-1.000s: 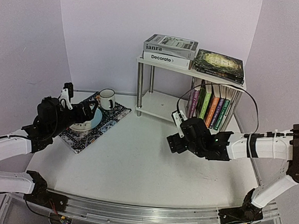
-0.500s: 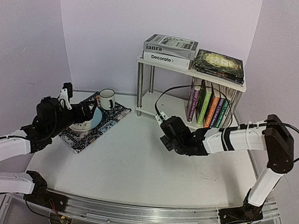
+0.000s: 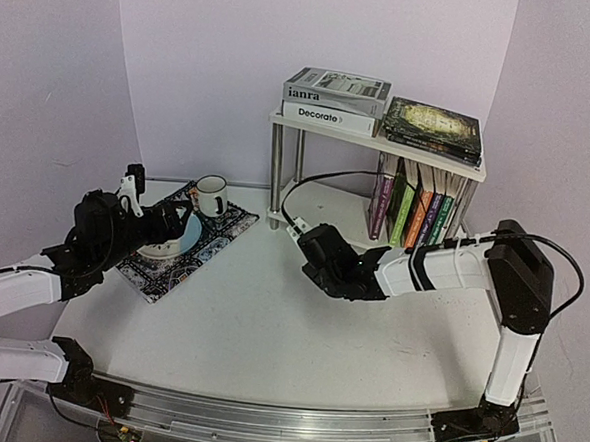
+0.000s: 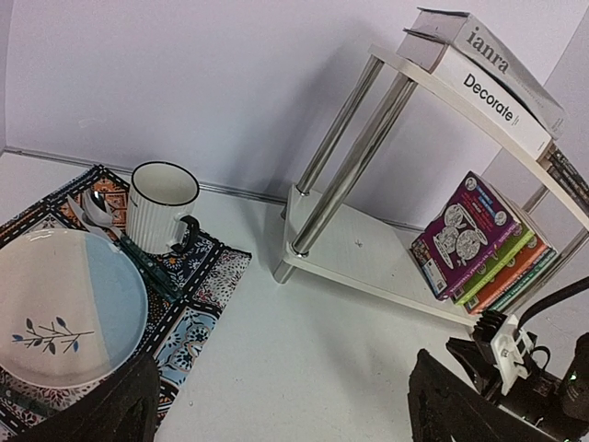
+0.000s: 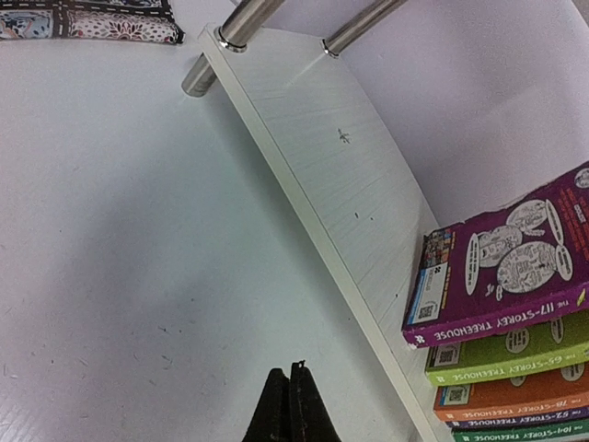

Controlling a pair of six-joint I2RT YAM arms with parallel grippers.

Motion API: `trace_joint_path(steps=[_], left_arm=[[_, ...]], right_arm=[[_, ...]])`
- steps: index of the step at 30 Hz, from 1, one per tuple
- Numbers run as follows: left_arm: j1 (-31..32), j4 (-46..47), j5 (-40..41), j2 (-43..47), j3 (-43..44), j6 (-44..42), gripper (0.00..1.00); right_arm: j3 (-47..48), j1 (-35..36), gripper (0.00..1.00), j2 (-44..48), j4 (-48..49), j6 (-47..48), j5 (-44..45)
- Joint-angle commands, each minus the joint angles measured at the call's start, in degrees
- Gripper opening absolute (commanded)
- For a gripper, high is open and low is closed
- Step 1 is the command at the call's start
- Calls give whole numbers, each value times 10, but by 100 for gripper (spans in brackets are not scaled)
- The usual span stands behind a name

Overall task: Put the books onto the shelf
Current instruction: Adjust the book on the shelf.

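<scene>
White table [image 3: 248, 328], lavender walls. Shelf [image 3: 326, 208] at 1 o'clock: books [image 3: 416, 213] upright on its lower board, more flat on top, none visible on the table. Your right tool [image 5: 289, 391] has backed off the row toward centre and snapped shut, empty. Left tool [image 4: 281, 412] gapes wide at 9 o'clock, empty. Shelving looks finished.

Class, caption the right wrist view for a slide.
Shut claw above the table, beside the shelf holding Treehouse books.
</scene>
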State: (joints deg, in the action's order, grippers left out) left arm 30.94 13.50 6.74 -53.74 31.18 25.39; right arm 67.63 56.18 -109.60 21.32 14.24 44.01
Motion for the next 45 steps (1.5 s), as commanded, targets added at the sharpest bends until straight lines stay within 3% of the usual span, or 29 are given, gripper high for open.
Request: trace_joint_path(steps=[1,10,19,45], left_arm=[[-3,-5,22,12,35,-16,95],[-3,-88,102,42,68,-54,96],[-3,-124,177,50,70,-18,100],[-4,-162,201,66,73,-16,100]], right_arm=[[43,0,0,-24,10,43,27],[65,-2,0,-61,43,121,41],[119,-23,0,-109,51,170,47],[235,-128,0,-163,113,334,62]])
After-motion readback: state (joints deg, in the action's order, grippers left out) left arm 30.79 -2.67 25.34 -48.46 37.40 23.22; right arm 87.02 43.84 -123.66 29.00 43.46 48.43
